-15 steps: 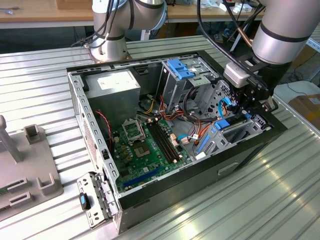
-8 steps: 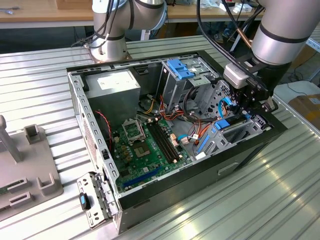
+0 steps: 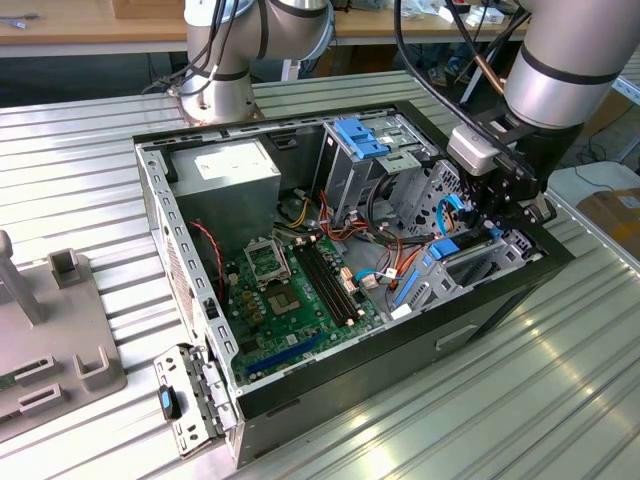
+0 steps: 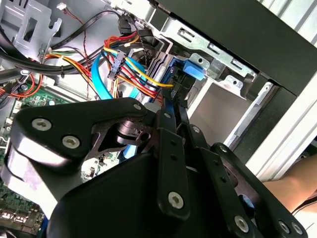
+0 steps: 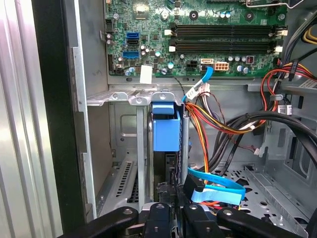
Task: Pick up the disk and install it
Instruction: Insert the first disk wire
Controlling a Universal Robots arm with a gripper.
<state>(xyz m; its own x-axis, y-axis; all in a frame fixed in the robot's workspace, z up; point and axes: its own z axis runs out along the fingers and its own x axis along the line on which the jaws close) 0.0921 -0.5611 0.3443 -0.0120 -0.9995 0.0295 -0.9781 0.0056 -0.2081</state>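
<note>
Blue plastic is what gives the disk (image 5: 165, 130) away here: in the first wrist view we see its blue tab standing up out of a slot of the metal drive bay (image 5: 124, 99), with the dark edge of the drive running down below it. So the disk sits on edge in the bay, at about 2 o'clock from the motherboard (image 3: 290, 290) in the exterior view, near the front corner of the open computer case (image 3: 150, 190) on the desk (image 3: 560, 400).

Our gripper (image 3: 505, 205) hangs right over that bay. In the second wrist view its fingers (image 4: 168, 134) reach toward the blue rail, but whether they're actually clamped on it, we can't tell.

Handling-wise, we'd guess it's stiff and fairly heavy for its size, with smooth metal faces that could slip. Knocks are bad for it. The plastic rails look like the flexy part, so we'd take hold across the flat body or the rail edges, not the tab alone. The orange and blue cables (image 5: 208, 116) crowd just beside the slot, so snagging is a risk.
</note>
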